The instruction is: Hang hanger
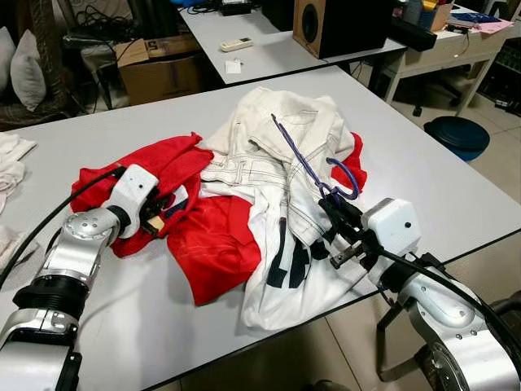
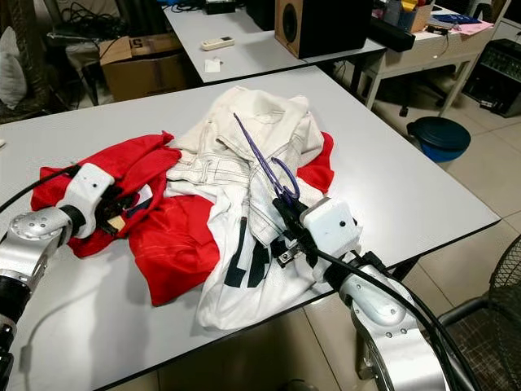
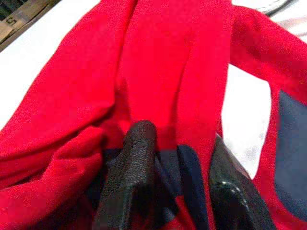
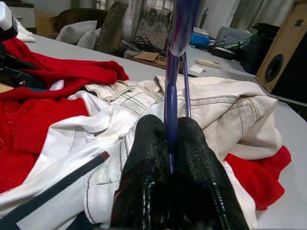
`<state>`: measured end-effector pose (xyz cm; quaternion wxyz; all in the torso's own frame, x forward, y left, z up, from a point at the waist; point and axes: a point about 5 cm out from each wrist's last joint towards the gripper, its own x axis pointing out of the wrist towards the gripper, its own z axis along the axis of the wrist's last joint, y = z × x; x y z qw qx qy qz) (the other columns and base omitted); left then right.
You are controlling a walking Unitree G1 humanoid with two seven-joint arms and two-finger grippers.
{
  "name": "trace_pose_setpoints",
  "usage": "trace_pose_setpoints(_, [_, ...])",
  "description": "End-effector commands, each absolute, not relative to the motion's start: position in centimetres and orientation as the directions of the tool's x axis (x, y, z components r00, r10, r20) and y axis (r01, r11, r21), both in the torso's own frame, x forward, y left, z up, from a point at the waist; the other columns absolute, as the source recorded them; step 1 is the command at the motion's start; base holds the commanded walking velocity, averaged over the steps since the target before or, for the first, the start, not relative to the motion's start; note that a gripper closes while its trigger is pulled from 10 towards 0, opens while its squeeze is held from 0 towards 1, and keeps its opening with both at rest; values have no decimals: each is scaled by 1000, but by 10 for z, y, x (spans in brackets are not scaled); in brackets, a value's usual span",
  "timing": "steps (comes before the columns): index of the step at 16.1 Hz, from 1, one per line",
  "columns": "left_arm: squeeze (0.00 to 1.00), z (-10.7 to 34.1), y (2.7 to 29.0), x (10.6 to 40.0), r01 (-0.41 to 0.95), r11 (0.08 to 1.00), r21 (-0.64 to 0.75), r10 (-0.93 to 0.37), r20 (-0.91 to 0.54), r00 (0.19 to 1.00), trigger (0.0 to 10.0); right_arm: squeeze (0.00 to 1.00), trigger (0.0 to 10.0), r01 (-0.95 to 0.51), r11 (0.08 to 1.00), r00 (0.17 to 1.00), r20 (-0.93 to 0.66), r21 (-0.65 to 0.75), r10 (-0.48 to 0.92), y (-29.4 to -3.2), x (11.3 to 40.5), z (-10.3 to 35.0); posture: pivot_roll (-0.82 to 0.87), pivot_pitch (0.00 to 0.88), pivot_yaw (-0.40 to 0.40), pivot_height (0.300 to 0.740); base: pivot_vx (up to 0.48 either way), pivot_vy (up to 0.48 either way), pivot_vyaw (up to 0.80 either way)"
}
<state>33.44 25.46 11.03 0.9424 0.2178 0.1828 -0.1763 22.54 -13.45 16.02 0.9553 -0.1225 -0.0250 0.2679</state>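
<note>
A purple wire hanger (image 1: 303,160) is held up slanted above a white jacket (image 1: 269,155) in the middle of the grey table (image 1: 431,171). My right gripper (image 1: 332,204) is shut on the hanger's lower end, just under the hook; in the right wrist view the purple wire (image 4: 171,91) rises from between the two closed fingers (image 4: 148,139). A red garment (image 1: 207,240) with navy trim spreads to the left of and under the jacket. My left gripper (image 1: 159,216) rests on it, and its fingers (image 3: 132,163) are open, with red and navy cloth between them.
A second table (image 1: 269,53) stands behind with a remote (image 1: 236,44) and a black speaker (image 1: 334,24). A cardboard box (image 1: 159,69) sits on the floor beyond, and a blue bin (image 1: 457,134) to the right. White cloths (image 1: 12,159) lie at the left edge.
</note>
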Motion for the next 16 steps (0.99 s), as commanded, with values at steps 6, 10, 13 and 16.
trace_pose_setpoints(6, [0,113,251,337,411,863,293,-277,-407,870,0,0,10000,-603,752,786,-34,-267,618,-130,220,163,1,0,38,740,0,0,0])
trace_pose_setpoints(10, [0,113,251,337,398,876,271,-277,-394,876,0,0,10000,-592,754,793,-37,-286,609,-137,223,165,0,0,37,740,0,0,0])
trace_pose_setpoints(13, [0,119,248,340,400,884,243,-296,-371,880,0,0,10000,-583,759,798,-32,-291,601,-137,224,165,-1,0,38,740,0,0,0])
trace_pose_setpoints(16, [0,158,220,349,483,875,7,-473,-198,859,0,0,10000,-494,812,853,7,-310,522,-147,231,170,4,0,32,740,0,0,0])
